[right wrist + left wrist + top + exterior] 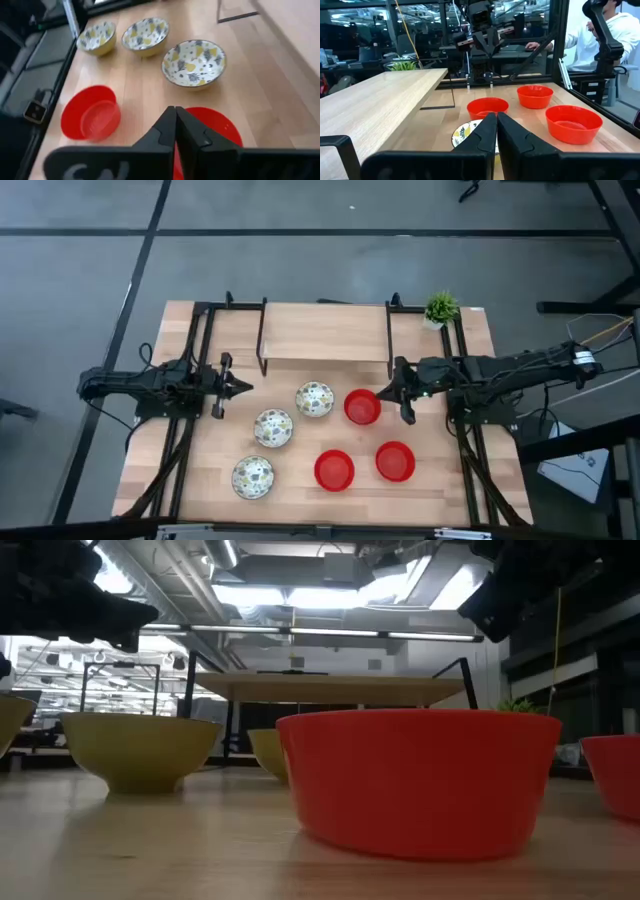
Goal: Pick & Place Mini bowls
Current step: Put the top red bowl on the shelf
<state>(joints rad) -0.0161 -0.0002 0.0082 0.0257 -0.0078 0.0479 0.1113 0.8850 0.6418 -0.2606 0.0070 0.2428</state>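
Six mini bowls stand on their bases on the wooden table. The cream patterned ones (314, 399), (272, 428), (253, 476) run in a slanted row on the left. The red ones (362, 407), (334, 469), (395, 461) are on the right. My left gripper (240, 388) is shut and hovers left of the farthest cream bowl (465, 135), pointing across the table. My right gripper (385, 395) is shut too. It hangs above the right rim of the farthest red bowl (215, 126) and touches nothing.
A raised wooden shelf (325, 330) on a black frame spans the far middle of the table. A small green potted plant (441, 308) stands at the far right corner. A person (600, 40) sits beyond the table's right side.
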